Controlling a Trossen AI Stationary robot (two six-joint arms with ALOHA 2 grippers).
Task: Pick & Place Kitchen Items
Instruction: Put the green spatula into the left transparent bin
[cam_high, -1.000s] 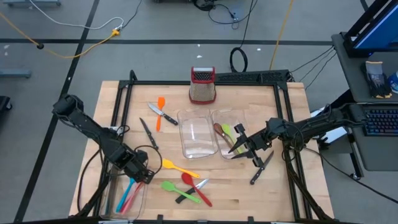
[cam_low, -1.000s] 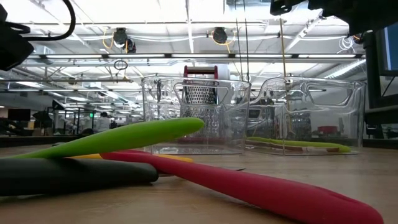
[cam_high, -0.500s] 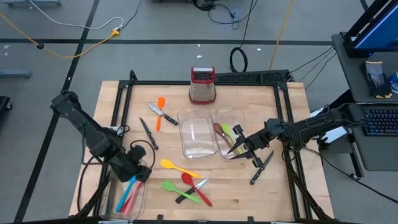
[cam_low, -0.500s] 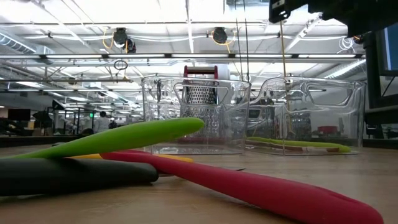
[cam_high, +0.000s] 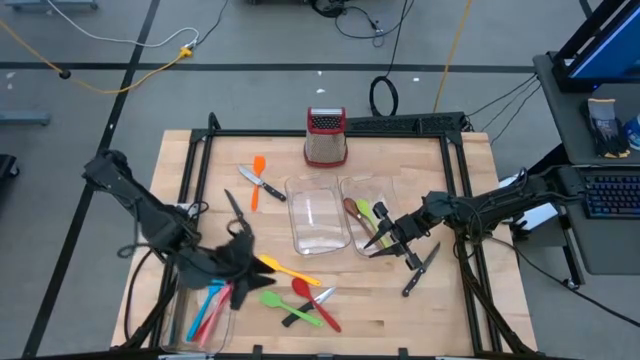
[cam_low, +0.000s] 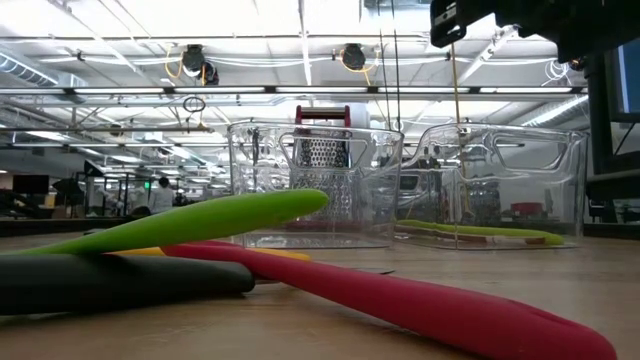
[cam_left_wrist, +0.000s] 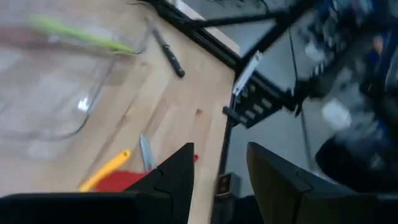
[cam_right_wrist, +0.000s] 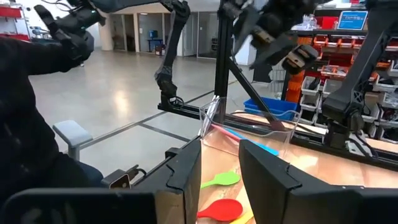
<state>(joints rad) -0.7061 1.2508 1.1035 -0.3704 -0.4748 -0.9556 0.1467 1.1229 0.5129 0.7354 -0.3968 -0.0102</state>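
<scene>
Kitchen items lie loose on the wooden table: an orange spatula (cam_high: 258, 170), a steel knife (cam_high: 263, 184), a black-handled knife (cam_high: 238, 214), a yellow spatula (cam_high: 287, 268), a green spoon (cam_high: 288, 305), a red spoon (cam_high: 308, 296) and another knife (cam_high: 420, 270). Pink and blue utensils (cam_high: 208, 310) lie in the near-left clear tray (cam_high: 180, 325). My left gripper (cam_high: 243, 262) (cam_left_wrist: 219, 186) hangs open and blurred in the air between that tray and the yellow spatula. My right gripper (cam_high: 378, 238) (cam_right_wrist: 219, 171) hovers open over the right middle tray (cam_high: 372, 190), which holds a green utensil (cam_high: 366, 211) and a brown spoon (cam_high: 352, 208).
A metal grater with a red top (cam_high: 325, 137) stands at the far middle. A second clear tray (cam_high: 318, 218), with nothing showing in it, stands beside the right one. A black frame (cam_high: 330, 130) runs around the work area. In the low view, green (cam_low: 200, 220) and red (cam_low: 420, 305) handles lie close in front.
My left gripper has risen from over the near-left tray and swung toward the table's middle, turning as it went; it now shows blurred beside the yellow spatula. The pink and blue utensils stay in the tray.
</scene>
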